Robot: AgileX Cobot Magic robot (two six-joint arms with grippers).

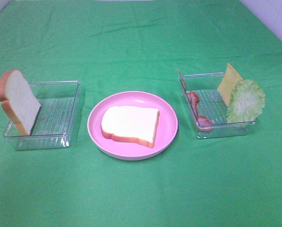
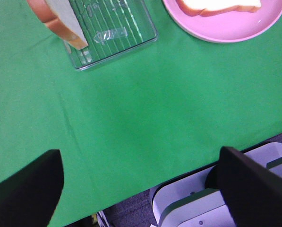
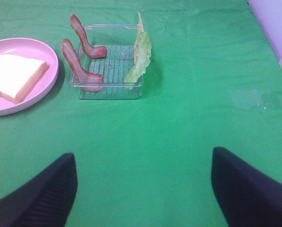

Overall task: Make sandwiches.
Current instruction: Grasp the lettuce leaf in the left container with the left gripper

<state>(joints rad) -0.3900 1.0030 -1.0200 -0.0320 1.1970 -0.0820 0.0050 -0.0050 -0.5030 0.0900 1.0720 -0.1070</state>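
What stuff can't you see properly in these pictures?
- Cheese: high view, its lower part hides behind the lettuce; right wrist view shows only its thin edge.
- Tray bread: left wrist view, cut off by the picture's edge.
- Plate bread: left wrist view, mostly cut off too.
- Left gripper, right gripper: only dark open fingertips show in wrist views; the high view shows neither.

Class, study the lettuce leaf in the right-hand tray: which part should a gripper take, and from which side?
Its top edge, from above: the lettuce stands on edge against the tray wall, rising above the rim, probably thin enough to pinch across.
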